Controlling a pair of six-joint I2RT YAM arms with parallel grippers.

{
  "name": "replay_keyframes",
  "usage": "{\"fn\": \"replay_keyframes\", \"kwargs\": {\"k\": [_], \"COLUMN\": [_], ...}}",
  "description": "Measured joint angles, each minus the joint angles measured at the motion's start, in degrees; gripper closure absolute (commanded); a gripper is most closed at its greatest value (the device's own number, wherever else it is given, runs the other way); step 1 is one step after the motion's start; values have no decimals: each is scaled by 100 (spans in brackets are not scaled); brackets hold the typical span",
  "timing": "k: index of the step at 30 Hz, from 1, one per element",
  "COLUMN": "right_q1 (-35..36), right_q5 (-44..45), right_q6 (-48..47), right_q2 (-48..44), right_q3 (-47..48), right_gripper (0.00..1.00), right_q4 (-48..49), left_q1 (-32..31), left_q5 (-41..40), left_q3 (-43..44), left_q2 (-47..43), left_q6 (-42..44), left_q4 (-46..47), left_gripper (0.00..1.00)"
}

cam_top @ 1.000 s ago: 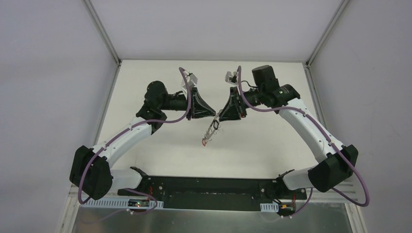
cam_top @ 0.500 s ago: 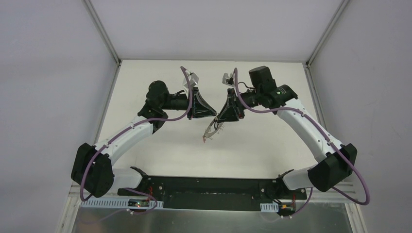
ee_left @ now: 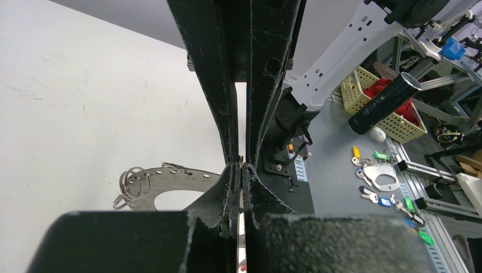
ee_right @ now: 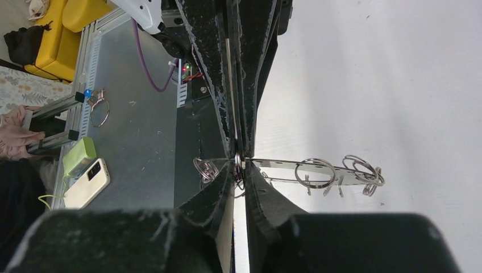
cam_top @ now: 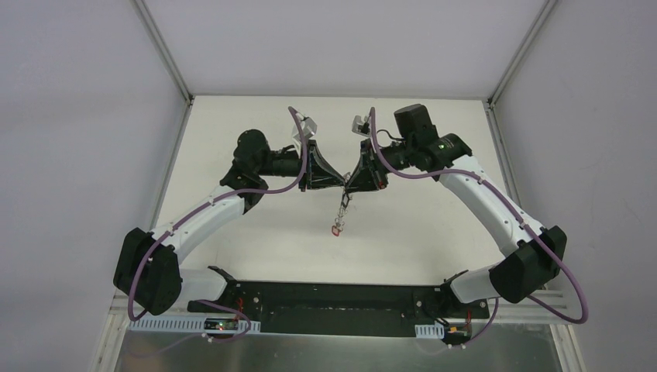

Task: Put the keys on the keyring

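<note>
The keyring (cam_top: 340,208) hangs below the two grippers where they meet above the table, and a small red piece (cam_top: 336,230) shows at its lower end. My right gripper (ee_right: 239,161) is shut on one wire loop at the keyring's rim. The flat grey plate (ee_right: 335,170) runs edge-on to the right with more loops. My left gripper (ee_left: 241,166) is shut tip to tip against the right one. A thin silver strip with a red end, seemingly the red-headed key (ee_left: 241,227), sits between its jaws. The keyring plate (ee_left: 165,181) shows left of its fingers. The black-headed key seems to hang at the keyring just below the gripper tips.
The white table (cam_top: 256,232) lies under both arms, with a black base bar (cam_top: 333,298) at the near edge. Beyond the table, the wrist views show a yellow basket (ee_left: 392,108), another ring with coloured keys (ee_left: 381,176) and a phone (ee_right: 88,182).
My right gripper has moved left and closed up against the left gripper's tip. The keyring has swung from a slant to hanging nearly straight down. The left arm has barely moved.
</note>
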Motion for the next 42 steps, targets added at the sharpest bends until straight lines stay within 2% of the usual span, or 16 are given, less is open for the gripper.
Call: {"fn": "replay_keyframes", "kwargs": {"k": [9,15,19,27,33,42], "right_q1": [0,15,129,468,579,647], "right_q5": [31,170,568,1650,2044,2111], "right_q6": [-4,-57,-179,-463,-487,-476], "right_q2": [4,4,13,269,479,636], "right_q3": [0,20,96,691,994,1071], "right_gripper": [100,100,100,100,100,100], "right_q4": [-7,-48,-216,-1023,-1316,-1440], "left_q1": [0,0,0,0,-4,-90], "left_q5": [-4,-17,-37,-170,-197,-212], "left_q3": [-33,-52,-28,640,713,713], "left_q2": [0,0,-4,-120,-177,-68], "left_q6": [0,109,590,2553,2946,2970], "left_q4": [26,9,-343,-2618,-3003,-2857], "left_gripper": [100,100,80,59,56,56]}}
